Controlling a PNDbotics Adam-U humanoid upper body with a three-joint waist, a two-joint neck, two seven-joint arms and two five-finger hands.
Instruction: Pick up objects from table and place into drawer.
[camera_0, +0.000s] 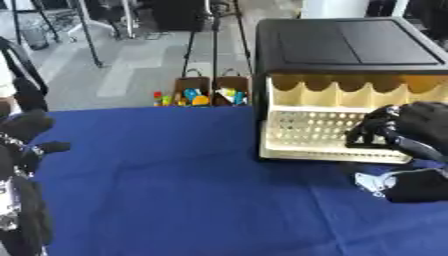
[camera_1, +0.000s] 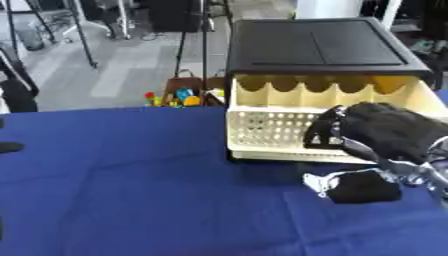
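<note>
A cabinet with a black top (camera_1: 319, 45) stands at the back right of the blue table (camera_0: 175, 190). Its cream drawer (camera_1: 262, 132) with a perforated front is pulled out. My right hand (camera_1: 385, 127) comes in from the right, and its fingers (camera_1: 322, 134) are curled over the drawer's front wall. Just below it the black thumb of that hand, with a pale end (camera_1: 354, 187), hangs above the cloth. My left hand (camera_0: 22, 145) rests at the left edge, fingers relaxed and pointing up, holding nothing.
Behind the table's far edge, two brown boxes of coloured toys (camera_0: 199, 94) sit on the floor among tripod legs (camera_0: 87, 35). Bare blue cloth stretches across the left and middle of the table.
</note>
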